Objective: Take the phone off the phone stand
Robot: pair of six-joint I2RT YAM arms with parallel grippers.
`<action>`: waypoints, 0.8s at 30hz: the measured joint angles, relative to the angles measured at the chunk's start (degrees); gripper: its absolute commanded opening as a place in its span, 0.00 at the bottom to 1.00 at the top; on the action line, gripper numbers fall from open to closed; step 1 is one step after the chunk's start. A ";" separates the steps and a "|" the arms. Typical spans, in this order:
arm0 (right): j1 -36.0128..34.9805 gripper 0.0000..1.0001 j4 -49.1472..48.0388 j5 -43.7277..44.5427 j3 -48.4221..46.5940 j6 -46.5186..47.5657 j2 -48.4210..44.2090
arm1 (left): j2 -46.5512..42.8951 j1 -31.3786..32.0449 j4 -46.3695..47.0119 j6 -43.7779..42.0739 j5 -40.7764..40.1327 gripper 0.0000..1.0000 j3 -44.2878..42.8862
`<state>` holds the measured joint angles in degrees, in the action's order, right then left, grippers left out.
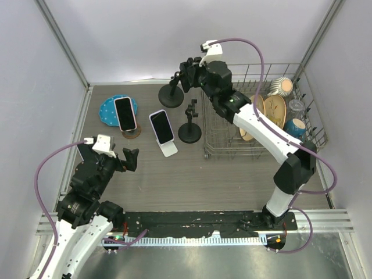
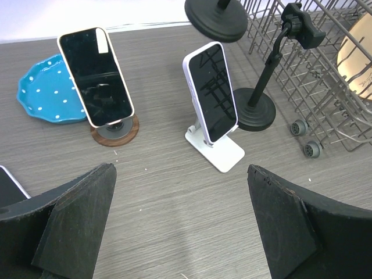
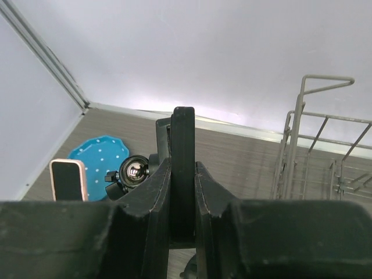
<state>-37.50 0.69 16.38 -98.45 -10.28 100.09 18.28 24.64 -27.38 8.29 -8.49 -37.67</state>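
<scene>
My right gripper (image 1: 187, 71) is at the back of the table, above a black stand with a round base (image 1: 171, 96). It is shut on a thin black phone seen edge-on (image 3: 185, 168). The stand's ball joint (image 3: 133, 170) and part of its clamp (image 3: 162, 135) sit close beside the phone; I cannot tell whether they touch. My left gripper (image 1: 129, 158) is open and empty, high over the wood table (image 2: 180, 221). A phone leans on a white stand (image 2: 211, 93). Another rests on a round wooden stand (image 2: 95, 77).
A blue dotted plate (image 1: 108, 108) lies at the back left, behind the wooden stand. A second black stand with an empty clamp (image 1: 190, 125) stands beside a wire dish rack (image 1: 232, 145) holding plates and cups on the right.
</scene>
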 measured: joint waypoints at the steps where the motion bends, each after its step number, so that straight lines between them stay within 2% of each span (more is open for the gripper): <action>1: -0.02 0.01 -0.07 -0.26 0.50 -0.02 -1.20 | 0.09 0.00 -0.02 0.00 -0.02 1.00 -0.02; 6: -0.09 0.01 0.66 -2.45 3.34 -0.15 -7.50 | 0.44 0.00 -0.09 0.00 -0.02 1.00 0.00; 14: -1.62 0.01 7.28 -9.57 8.87 -0.20 -19.56 | 0.68 0.00 -0.07 0.02 0.46 1.00 0.00; 24: -9.33 0.01 17.14 -15.67 20.76 1.22 -31.06 | -0.02 0.00 2.14 -0.28 12.02 1.00 1.25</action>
<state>-46.83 17.82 0.71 -77.69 -9.06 69.04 18.26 24.64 -25.23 8.01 3.53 -36.42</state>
